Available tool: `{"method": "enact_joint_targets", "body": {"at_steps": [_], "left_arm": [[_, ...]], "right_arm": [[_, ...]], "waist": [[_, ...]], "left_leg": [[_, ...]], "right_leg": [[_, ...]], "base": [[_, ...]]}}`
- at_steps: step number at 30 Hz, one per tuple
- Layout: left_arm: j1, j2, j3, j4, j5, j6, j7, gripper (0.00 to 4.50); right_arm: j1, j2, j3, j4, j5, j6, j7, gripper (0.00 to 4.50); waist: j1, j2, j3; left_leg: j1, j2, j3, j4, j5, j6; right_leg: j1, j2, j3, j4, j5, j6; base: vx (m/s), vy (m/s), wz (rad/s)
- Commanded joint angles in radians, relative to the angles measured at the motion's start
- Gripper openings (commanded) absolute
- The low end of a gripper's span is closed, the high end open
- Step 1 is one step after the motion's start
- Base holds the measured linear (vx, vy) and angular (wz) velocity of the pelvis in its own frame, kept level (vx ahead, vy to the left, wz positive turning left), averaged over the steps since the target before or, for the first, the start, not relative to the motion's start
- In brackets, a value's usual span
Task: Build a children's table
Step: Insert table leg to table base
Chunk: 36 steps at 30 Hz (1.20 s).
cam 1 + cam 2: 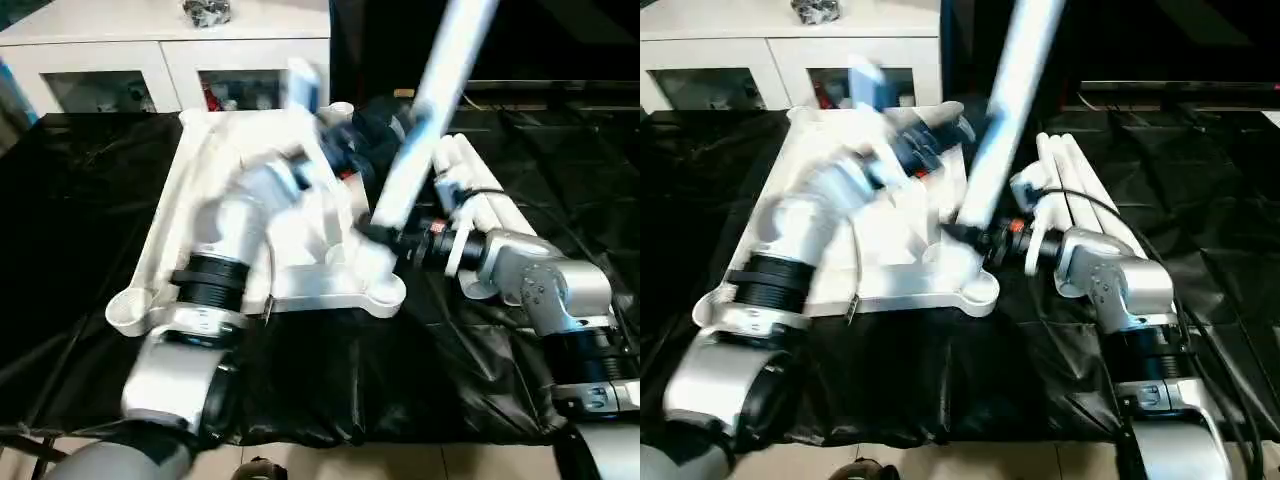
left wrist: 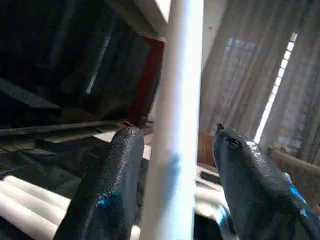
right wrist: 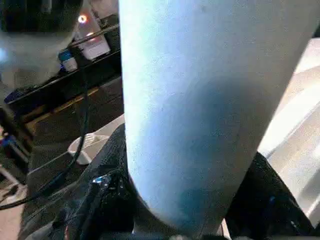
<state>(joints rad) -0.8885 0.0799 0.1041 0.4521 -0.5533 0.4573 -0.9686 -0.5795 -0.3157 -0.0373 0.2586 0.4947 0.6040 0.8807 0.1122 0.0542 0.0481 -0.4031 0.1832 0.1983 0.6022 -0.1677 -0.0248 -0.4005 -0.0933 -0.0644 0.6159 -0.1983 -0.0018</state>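
A table (image 1: 90, 230) covered in crinkled black sheeting is seen across the scene, with pale floor along its near edge, and a white cabinet (image 1: 120, 60) with glass doors is set behind it at the far left, a dark object lying on its top. On the left half of the black cover the white tabletop (image 1: 300, 285) of the children's table is laid underside up, its ribs and rounded corner sockets showing. The left hand (image 2: 172, 200) is seen in its wrist view with its two black fingers spread to either side of the raised leg (image 1: 425, 110), a gap being visible on the side of one finger, so no firm grip is shown. That leg is tilted, its lower end held over the near right corner socket of the tabletop. Lower on the same leg, the right hand (image 1: 975, 238) is closed around it just above the socket. To the right, three more white legs (image 1: 1075, 170) are laid side by side on the cover, so four legs are counted in all. No writing can be read.
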Motion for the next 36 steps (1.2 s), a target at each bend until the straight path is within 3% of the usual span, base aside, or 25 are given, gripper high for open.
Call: {"method": "enact_joint_targets", "body": {"at_steps": [1,3,4,6,7,8,9,12,16,20,21,23,26,27,32,33,36], "left_arm": [[0.022,0.021,-0.040,-0.013,0.030,0.005,-0.055,2.56],[0.073,0.100,-0.169,0.005,0.175,-0.108,-0.116,2.56],[0.073,0.100,-0.169,0.005,0.175,-0.108,-0.116,2.56],[0.110,0.169,-0.275,0.051,0.313,-0.246,-0.142,2.56],[0.118,0.184,-0.295,0.060,0.337,-0.271,-0.149,2.56],[0.162,0.255,-0.390,0.097,0.445,-0.374,-0.196,2.56],[0.173,0.270,-0.411,0.103,0.465,-0.392,-0.209,2.56],[0.210,0.307,-0.462,0.120,0.508,-0.443,-0.250,2.56],[0.207,0.308,-0.475,0.183,0.530,-0.478,-0.252,2.22],[0.171,0.293,-0.475,0.289,0.562,-0.527,-0.201,1.88],[0.155,0.285,-0.466,0.336,0.561,-0.553,-0.205,1.79],[0.147,0.281,-0.458,0.355,0.558,-0.561,-0.213,1.69],[0.141,0.277,-0.450,0.370,0.545,-0.554,-0.238,1.50],[0.138,0.279,-0.450,0.381,0.545,-0.547,-0.246,1.41],[0.125,0.278,-0.444,0.426,0.549,-0.552,-0.256,1.09],[0.123,0.277,-0.439,0.437,0.545,-0.553,-0.261,0.93],[0.123,0.276,-0.428,0.452,0.540,-0.555,-0.284,0.76]], "right_arm": [[0.015,0.007,-0.020,-0.003,-0.010,-0.025,-0.025,1.89],[0.034,0.009,-0.006,-0.008,-0.070,-0.081,-0.079,1.89],[0.034,0.009,-0.006,-0.008,-0.070,-0.081,-0.079,1.89],[0.041,0.006,0.001,0.001,-0.127,-0.121,-0.150,1.89],[0.044,0.007,0.001,0.002,-0.137,-0.131,-0.164,1.89],[0.054,0.016,-0.012,0.002,-0.170,-0.169,-0.235,1.89],[0.057,0.022,-0.023,0.000,-0.169,-0.170,-0.254,1.88],[0.078,0.030,-0.028,-0.019,-0.175,-0.177,-0.287,1.88],[0.103,0.031,-0.007,-0.032,-0.198,-0.211,-0.273,1.88],[0.118,0.033,0.006,-0.046,-0.212,-0.230,-0.277,1.88],[0.124,0.034,0.016,-0.046,-0.221,-0.254,-0.283,1.88],[0.128,0.036,0.018,-0.048,-0.224,-0.263,-0.285,1.88],[0.132,0.030,0.027,-0.045,-0.236,-0.262,-0.278,1.88],[0.135,0.026,0.033,-0.044,-0.236,-0.259,-0.267,1.88],[0.135,0.030,0.030,-0.039,-0.228,-0.256,-0.266,1.88],[0.134,0.031,0.030,-0.037,-0.224,-0.253,-0.262,1.88],[0.129,0.032,0.047,-0.036,-0.215,-0.241,-0.228,1.88]], "waist": [[-0.002,-0.004,-0.079],[-0.003,-0.001,-0.079],[-0.007,-0.001,-0.079],[-0.009,0.001,-0.079],[-0.008,0.003,-0.079],[-0.009,0.004,-0.078],[-0.017,0.005,-0.076],[-0.024,0.008,-0.080],[-0.025,0.008,-0.078],[-0.026,0.008,-0.077],[-0.028,0.013,-0.076],[-0.026,0.011,-0.079],[-0.025,0.011,-0.080],[-0.025,0.017,-0.080],[-0.025,0.014,-0.079],[-0.025,0.008,-0.079],[-0.024,0.011,-0.078]], "left_leg": [[0.029,0.042,-0.020,-0.056,-0.102,0.064],[0.031,0.045,-0.027,-0.059,-0.107,0.053],[0.032,0.043,-0.024,-0.060,-0.111,0.045],[0.032,0.043,-0.024,-0.061,-0.112,0.033],[0.033,0.044,-0.026,-0.063,-0.117,0.021],[0.033,0.044,-0.028,-0.066,-0.129,0.010],[0.034,0.041,-0.025,-0.069,-0.145,-0.003],[0.035,0.043,-0.025,-0.069,-0.142,-0.012],[0.034,0.042,-0.022,-0.068,-0.169,-0.007],[0.035,0.042,-0.022,-0.068,-0.189,-0.002],[0.035,0.041,-0.022,-0.067,-0.189,-0.005],[0.034,0.041,-0.023,-0.066,-0.178,-0.002],[0.034,0.042,-0.022,-0.065,-0.165,0.011],[0.033,0.042,-0.022,-0.063,-0.162,0.016],[0.034,0.042,-0.021,-0.063,-0.175,0.025],[0.034,0.043,-0.021,-0.064,-0.178,0.024],[0.033,0.043,-0.021,-0.064,-0.178,0.026]], "right_leg": [[0.053,-0.050,0.033,-0.057,-0.016,-0.263],[0.051,-0.052,0.033,-0.061,-0.029,-0.237],[0.052,-0.050,0.034,-0.059,-0.027,-0.233],[0.053,-0.051,0.034,-0.059,-0.024,-0.229],[0.050,-0.052,0.035,-0.060,-0.039,-0.215],[0.049,-0.055,0.037,-0.065,-0.061,-0.199],[0.048,-0.052,0.038,-0.063,-0.074,-0.189],[0.050,-0.054,0.038,-0.057,-0.041,-0.205],[0.051,-0.055,0.037,-0.055,-0.020,-0.239],[0.050,-0.057,0.039,-0.060,-0.057,-0.236],[0.047,-0.055,0.039,-0.063,-0.056,-0.234],[0.050,-0.057,0.039,-0.059,-0.033,-0.241],[0.051,-0.056,0.038,-0.055,-0.004,-0.255],[0.051,-0.056,0.038,-0.054,0.004,-0.259],[0.051,-0.056,0.037,-0.056,-0.004,-0.264],[0.051,-0.056,0.038,-0.057,-0.012,-0.264],[0.052,-0.058,0.038,-0.058,-0.026,-0.266]], "base": [[0.000,0.000,0.00],[0.000,0.000,0.00],[0.000,0.000,0.00],[0.000,0.000,0.00],[0.000,0.000,0.00],[0.000,0.000,0.00],[0.000,0.000,0.00],[0.000,0.000,0.00],[0.000,0.000,0.00],[0.000,0.000,0.00],[0.000,0.000,0.00],[0.000,0.000,0.00],[0.000,0.000,0.00],[0.000,0.000,0.00],[0.000,0.000,0.00],[0.000,0.000,0.00],[0.000,0.000,0.00]]}}
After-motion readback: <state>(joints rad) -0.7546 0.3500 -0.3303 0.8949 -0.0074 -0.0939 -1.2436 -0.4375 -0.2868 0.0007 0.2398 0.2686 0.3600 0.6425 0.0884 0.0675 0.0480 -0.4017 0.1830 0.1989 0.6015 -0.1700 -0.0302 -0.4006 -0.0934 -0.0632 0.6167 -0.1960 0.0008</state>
